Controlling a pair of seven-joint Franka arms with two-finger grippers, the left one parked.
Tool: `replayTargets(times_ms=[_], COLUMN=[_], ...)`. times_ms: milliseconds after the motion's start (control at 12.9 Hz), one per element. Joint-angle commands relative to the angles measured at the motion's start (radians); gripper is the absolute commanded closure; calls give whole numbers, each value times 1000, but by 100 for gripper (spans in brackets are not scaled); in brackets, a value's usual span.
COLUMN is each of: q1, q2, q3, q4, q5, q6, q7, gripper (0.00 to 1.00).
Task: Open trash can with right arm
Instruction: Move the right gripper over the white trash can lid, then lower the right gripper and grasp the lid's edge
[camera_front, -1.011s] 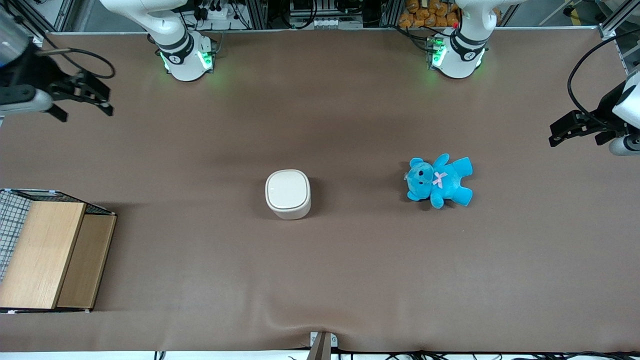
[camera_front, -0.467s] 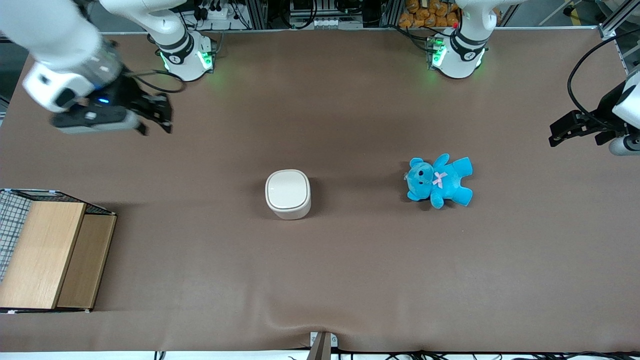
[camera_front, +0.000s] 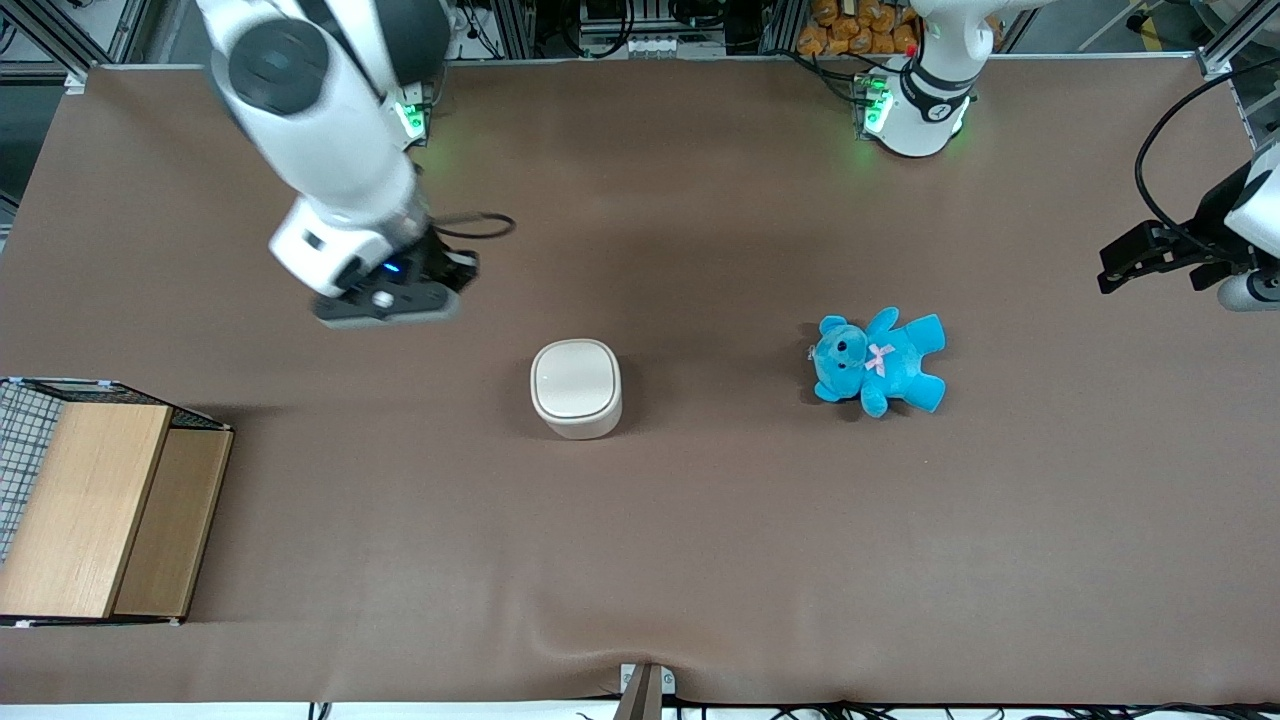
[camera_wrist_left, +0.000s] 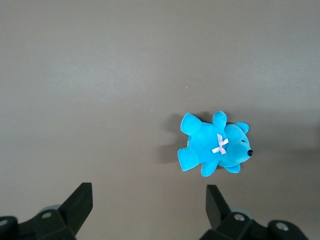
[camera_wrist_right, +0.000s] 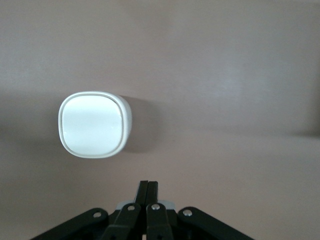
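The brown cloth-covered table (camera_front: 700, 520) lies broad and bare around the task's thing, leaving ample room to approach. The white jointed right arm (camera_front: 320, 130) carries its black two-finger gripper (camera_wrist_right: 148, 192), fingers pressed together, above the cloth near the small cream-white plastic trash can (camera_front: 576, 387), which stands mid-table, lid flat and closed. It looks light, stiff, slippery; the lid's rim seems the likeliest place to lift.

Brown table (camera_front: 700, 520) — lidded trash can (camera_front: 576, 388), blue teddy (camera_front: 880, 361), wooden box (camera_front: 105, 510), gripper (camera_front: 440, 272) above.
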Motion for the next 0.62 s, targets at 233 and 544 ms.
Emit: replayTargets(times_ms=[233,544], q1=[82,97], q2=[203,268], q3=[-4,-4], q4=[56,53], q5=[-55,-92], q6=[129,196], q7=[114,112], gripper=[100,100])
